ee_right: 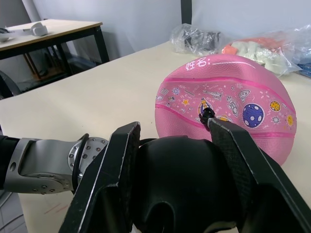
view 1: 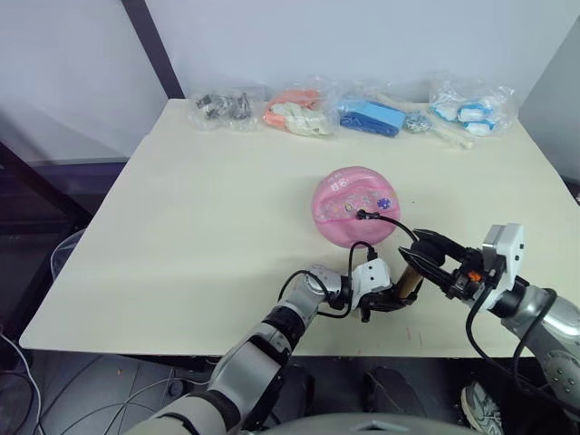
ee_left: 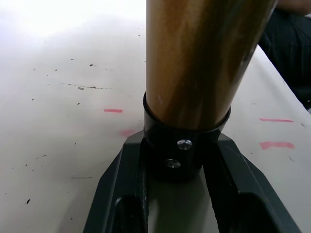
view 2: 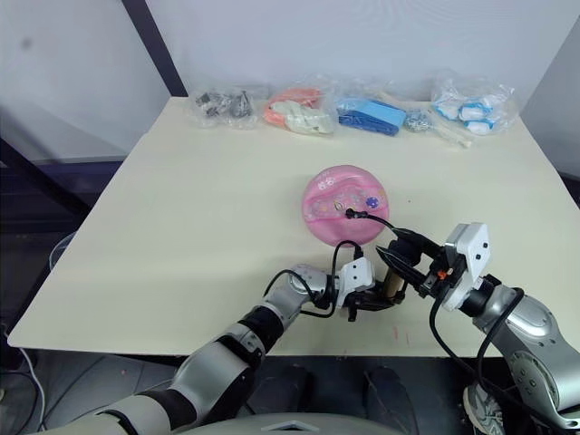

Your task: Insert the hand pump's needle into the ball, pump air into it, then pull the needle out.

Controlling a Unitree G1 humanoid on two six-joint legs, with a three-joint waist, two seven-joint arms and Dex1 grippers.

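- The hand pump (view 1: 410, 279) stands near the table's (view 1: 181, 227) front edge, at about 5 o'clock from the ball (view 1: 353, 205). Its long axis runs steeply up from the table, tilted, with the handle end toward 2 o'clock and the base end toward 8 o'clock.
- The left gripper (view 1: 385, 297) clamps the pump's lower black end cap (ee_left: 182, 153); in the left wrist view the cap sits squarely between the two fingers (ee_left: 121, 194), both touching it, and the gold-bronze barrel rises out of them.
- The right gripper (view 1: 433, 258) closes on the black T-handle (ee_right: 180, 184) at the pump's upper end; in the right wrist view the handle fills the gap between its fingers (ee_right: 114, 170).
- The thin black hose (view 1: 390, 220) arcs from the pump up to the ball; its needle fitting (view 1: 362, 215) sits at the ball's valve, on the side facing the pump. The needle's pin cannot be made out.
- The ball rests on the table right of centre, looking rounded.
- Clear plastic bags (view 1: 299, 111) of small items line the far edge at 12 o'clock: dark metal parts, orange and white pieces, blue pieces, white and blue pieces.
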